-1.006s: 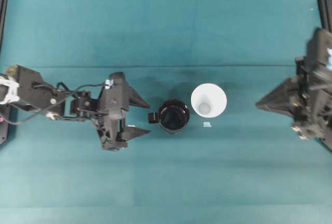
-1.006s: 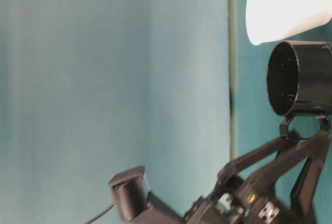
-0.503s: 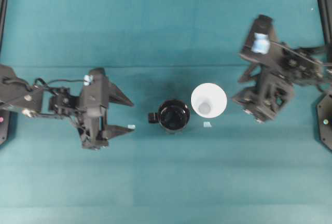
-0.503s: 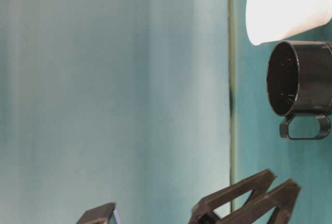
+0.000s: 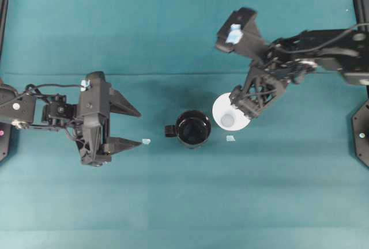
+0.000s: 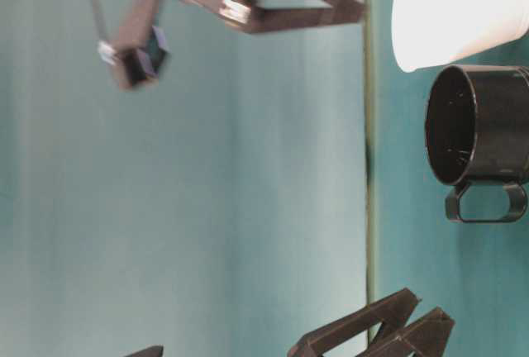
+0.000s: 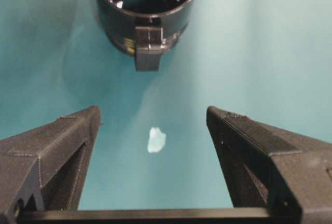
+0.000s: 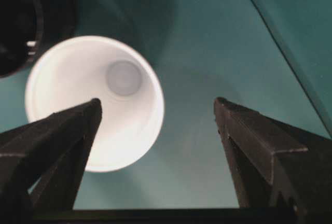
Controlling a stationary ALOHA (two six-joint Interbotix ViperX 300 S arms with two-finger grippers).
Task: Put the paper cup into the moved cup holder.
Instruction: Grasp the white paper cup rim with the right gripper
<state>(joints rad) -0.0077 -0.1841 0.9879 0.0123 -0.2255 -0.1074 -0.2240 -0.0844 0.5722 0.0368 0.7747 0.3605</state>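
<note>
While the plain white tapered paper cup [image 5: 229, 112] stands upright on the teal cloth table [image 5: 184, 197], the shiny black round cup holder [image 5: 192, 128] sits just beside it, at about eight o'clock from the cup in the overhead view. The two look very close, but I cannot tell if they touch. The holder's small black handle [image 5: 169, 130] sticks out at nine o'clock. The cup is not in the holder.

The right gripper [image 5: 244, 102] hangs over the cup's rim at about one o'clock. Its two black fingers are spread wide apart and hold nothing. In the right wrist view, one finger [image 8: 49, 151] crosses in front of the cup's open mouth.

The left gripper [image 5: 134, 127] is well apart from the holder, at nine o'clock from it. Its fingers are wide apart too and hold nothing.

A tiny pale scrap [image 7: 156, 139] lies on the cloth in front of the left fingers. Another small scrap [image 5: 230, 138] lies at six o'clock from the cup.

No writing or labels can be read on anything.
</note>
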